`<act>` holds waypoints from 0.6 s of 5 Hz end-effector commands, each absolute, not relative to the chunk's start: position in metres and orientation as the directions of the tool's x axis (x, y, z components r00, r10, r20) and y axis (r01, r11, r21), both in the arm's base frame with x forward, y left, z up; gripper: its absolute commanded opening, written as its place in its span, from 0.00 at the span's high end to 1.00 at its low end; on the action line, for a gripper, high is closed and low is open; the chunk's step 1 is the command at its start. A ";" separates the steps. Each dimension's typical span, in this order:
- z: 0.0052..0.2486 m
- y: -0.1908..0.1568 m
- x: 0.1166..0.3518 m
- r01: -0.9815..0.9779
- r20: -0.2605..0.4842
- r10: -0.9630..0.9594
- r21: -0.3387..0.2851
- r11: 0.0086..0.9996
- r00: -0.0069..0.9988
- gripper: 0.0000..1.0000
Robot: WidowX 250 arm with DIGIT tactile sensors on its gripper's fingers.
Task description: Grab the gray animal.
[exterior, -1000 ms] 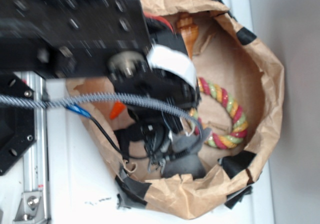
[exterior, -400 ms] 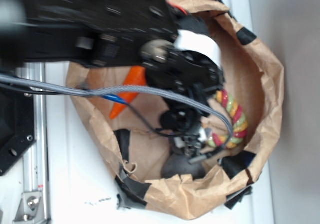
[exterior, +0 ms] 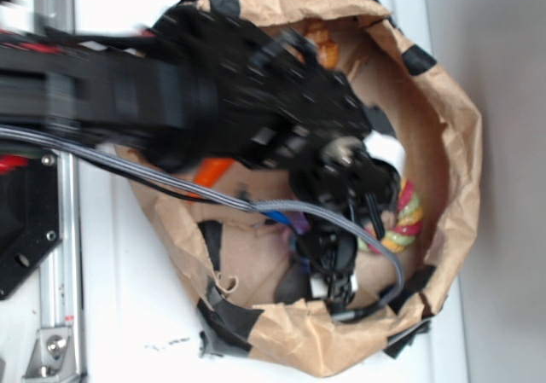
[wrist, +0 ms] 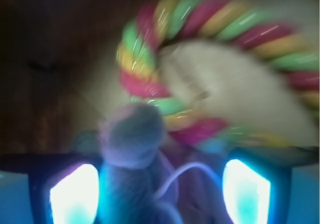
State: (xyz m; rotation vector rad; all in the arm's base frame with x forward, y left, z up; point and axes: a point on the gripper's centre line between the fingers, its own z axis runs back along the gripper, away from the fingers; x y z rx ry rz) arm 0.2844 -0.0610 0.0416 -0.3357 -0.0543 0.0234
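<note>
Gray animal (wrist: 131, 149) sits between the spread claw (wrist: 159, 191) fingers, low in the paper bag (exterior: 444, 127); the rope ring (wrist: 210, 59) lies at one o'clock, where a drifting closure might snag it or the white string (wrist: 175, 176).

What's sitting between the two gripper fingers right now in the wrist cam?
The gray animal with its white string loop lies between the fingers, nearer the left one in the blurred wrist view; the rope ring lies beyond.
</note>
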 end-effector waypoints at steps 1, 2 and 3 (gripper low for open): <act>0.034 -0.101 0.276 0.073 0.060 -0.058 -0.285 0.956 0.997 1.00; 0.039 -0.096 0.277 0.063 0.063 -0.048 -0.265 0.962 0.997 1.00; 0.072 -0.086 0.276 0.066 0.124 -0.040 -0.215 0.974 0.991 1.00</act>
